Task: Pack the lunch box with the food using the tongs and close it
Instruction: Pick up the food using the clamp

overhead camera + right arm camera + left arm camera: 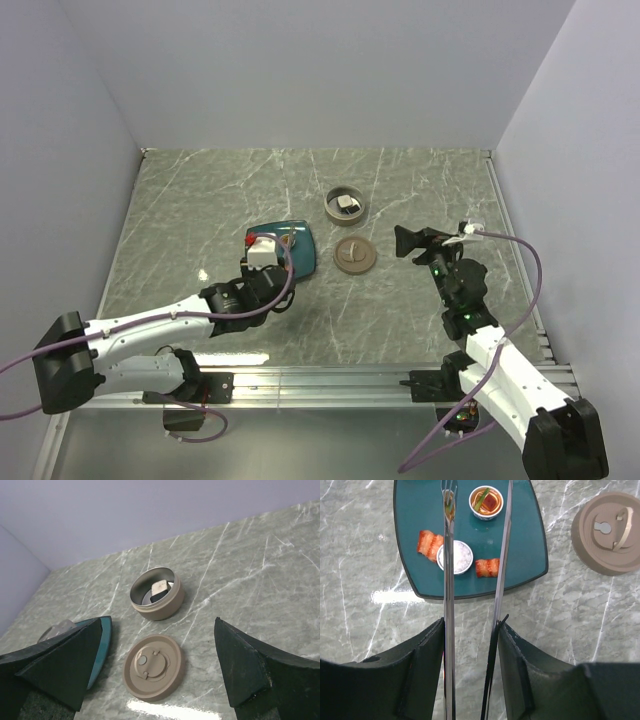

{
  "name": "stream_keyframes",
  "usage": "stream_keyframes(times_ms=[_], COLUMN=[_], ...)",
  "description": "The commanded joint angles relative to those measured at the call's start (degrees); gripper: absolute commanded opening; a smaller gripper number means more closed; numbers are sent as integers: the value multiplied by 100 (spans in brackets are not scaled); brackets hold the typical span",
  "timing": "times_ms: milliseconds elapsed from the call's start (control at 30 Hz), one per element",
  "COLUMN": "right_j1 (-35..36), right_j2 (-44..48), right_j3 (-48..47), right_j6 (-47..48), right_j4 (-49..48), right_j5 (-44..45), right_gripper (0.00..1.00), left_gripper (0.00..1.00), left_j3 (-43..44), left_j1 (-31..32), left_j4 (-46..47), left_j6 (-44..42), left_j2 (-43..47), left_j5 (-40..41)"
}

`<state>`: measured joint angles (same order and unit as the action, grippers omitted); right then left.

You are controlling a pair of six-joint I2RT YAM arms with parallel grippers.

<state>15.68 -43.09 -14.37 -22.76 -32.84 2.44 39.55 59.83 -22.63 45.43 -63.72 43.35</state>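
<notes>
My left gripper [471, 625] is shut on the tongs [448, 580], whose two slim metal arms reach forward over the teal plate [530, 555] with their tips apart. On the plate lie the food pieces: two orange-red bits [430, 542], a white round [455, 556] and a small white cup with sauce [486, 501]. The left tong arm passes over the white round. The lunch box [165, 607] stands open with one white-and-dark piece [159, 587] inside. Its tan lid [154, 667] lies flat in front of it. My right gripper [157, 625] hovers open to the right of the lid, holding nothing.
From above, the plate [300, 250] sits left of the lid [355, 255], and the lunch box [346, 206] lies just behind the lid. Grey walls close off the marble table at the back and both sides. A metal rail runs along the near edge.
</notes>
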Motion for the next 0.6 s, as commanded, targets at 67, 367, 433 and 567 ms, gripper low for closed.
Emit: stream_keyframes(times_ms=[67, 367, 433, 567], right_j1=[-48, -39, -48, -48], right_j2=[134, 73, 73, 64], right_j3=[101, 84, 92, 84], right_j6=[-26, -26, -26, -26], right_j4=[-29, -47, -38, -47], right_j5=[-41, -59, -59, -50], right_gripper=[100, 100, 100, 100], left_gripper=[51, 52, 52, 52], left_j3=[79, 150, 141, 123], left_j1=[37, 37, 37, 37], left_j4=[-57, 171, 224, 312], left_j6=[194, -7, -43, -96], left_j2=[-280, -624, -606, -545], left_j5=[200, 59, 24, 33])
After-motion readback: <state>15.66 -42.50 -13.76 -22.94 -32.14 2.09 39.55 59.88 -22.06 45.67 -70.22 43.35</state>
